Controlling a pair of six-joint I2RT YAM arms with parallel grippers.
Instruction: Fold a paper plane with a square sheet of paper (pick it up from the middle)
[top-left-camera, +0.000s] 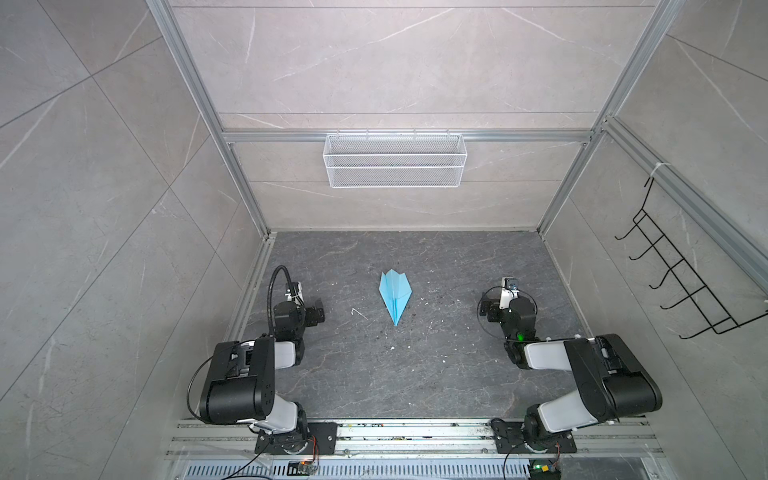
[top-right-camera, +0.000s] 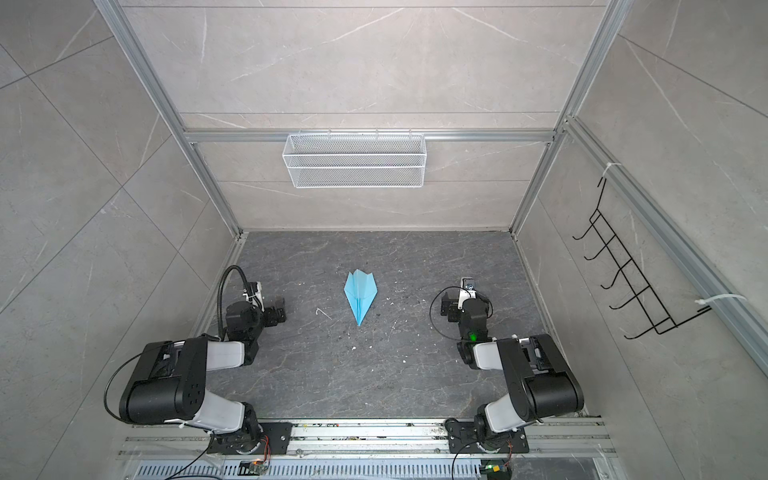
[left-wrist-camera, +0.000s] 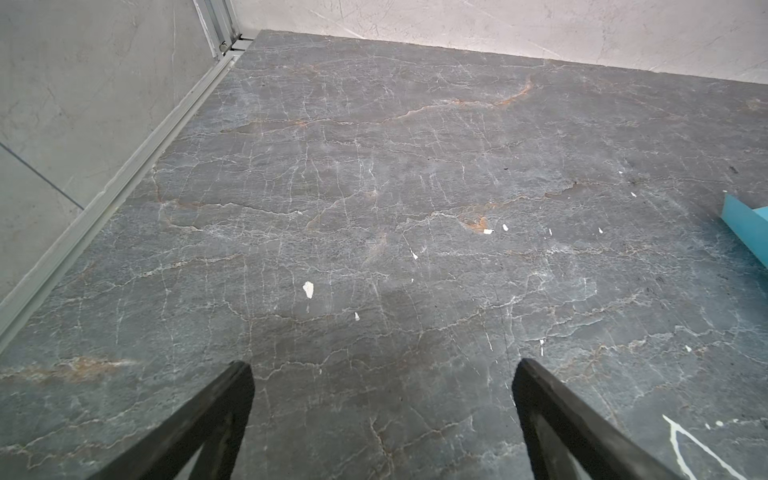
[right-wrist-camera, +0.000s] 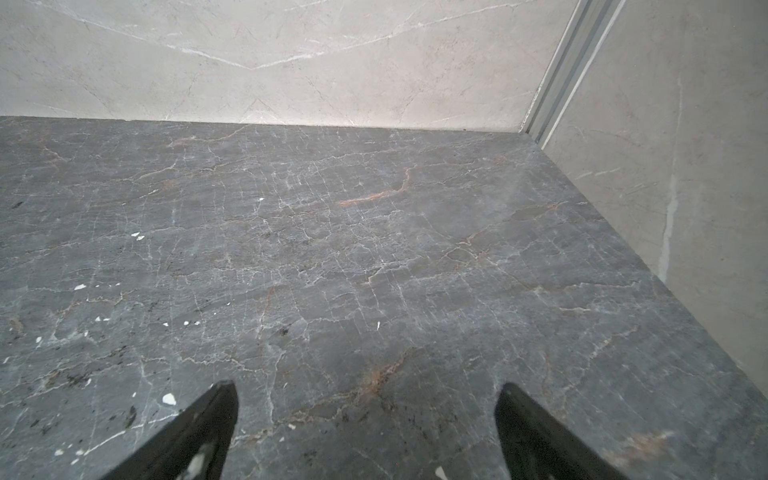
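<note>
Grey-tiled walls (top-left-camera: 395, 62) box in a dark, veined stone counter (top-left-camera: 374, 382) flecked with small white scraps (left-wrist-camera: 308, 289). A white wire basket (top-left-camera: 395, 160) hangs on the back wall and a black hook rack (top-left-camera: 685, 282) on the right wall.

The paper plane (top-left-camera: 395, 296) is light blue, already folded, and lies flat near the counter's middle, about midway between the two arms and touched by neither. Its long axis runs front to back, almost square to the back wall. The sharp nose points toward the near edge where the arm bases sit, and the wide, notched tail faces the back wall. The centre crease shows as a line down its length.

Left hand (left-wrist-camera: 382, 370): fingers (left-wrist-camera: 224, 399) spread wide over bare counter, nothing between them. In this wrist view the paper plane (left-wrist-camera: 748, 226) shows only as a blue corner at the frame edge.

Right hand (right-wrist-camera: 368, 388): also spread wide and empty, over bare stone, well apart from the plane.
</note>
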